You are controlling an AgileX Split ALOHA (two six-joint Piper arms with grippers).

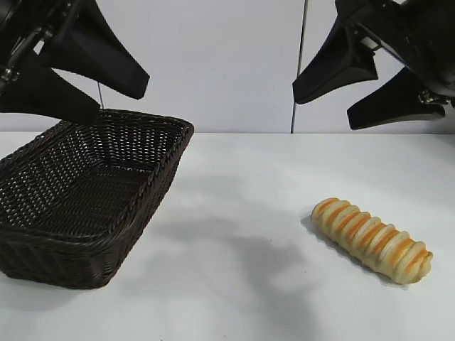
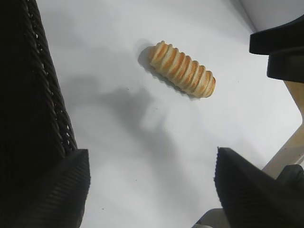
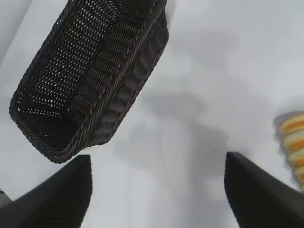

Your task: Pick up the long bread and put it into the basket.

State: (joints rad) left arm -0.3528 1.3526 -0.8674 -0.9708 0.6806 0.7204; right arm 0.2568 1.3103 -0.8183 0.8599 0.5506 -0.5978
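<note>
1. Long bread [image 1: 372, 240]: one elongated loaf, pale cream with golden-orange spiral stripes. Lies flat on the white table [image 1: 249, 284], set at a slant. Held by nothing. Sits below the right gripper [image 1: 345, 89] and well apart from it; the left wrist view shows it ahead of the left gripper's fingers, near the right gripper's dark tips.

2. Basket [image 1: 168, 160]: one large rectangular wicker basket, dark brown, flaring sides, braided rim. Stands on the table below the left gripper [image 1: 121, 96], well apart from the bread. Nothing lies inside it. In the right wrist view most of its length shows ahead of the right gripper's fingers.

3. Left gripper: black, raised above the basket's far rim, angled downward toward the table's middle. Fingers spread wide, nothing between them; the lower finger tip hangs just over the rim without visible contact.

4. Right gripper: black, raised above the table on the bread's side, angled downward toward the middle. Fingers spread wide, nothing between them; clear of the bread.

5. Table: white, plain surface, carrying the basket and the bread, with soft shadows of both arms between the two.

6. Back wall [image 1: 227, 57]: pale panels with a dark vertical seam behind the right gripper.
</note>
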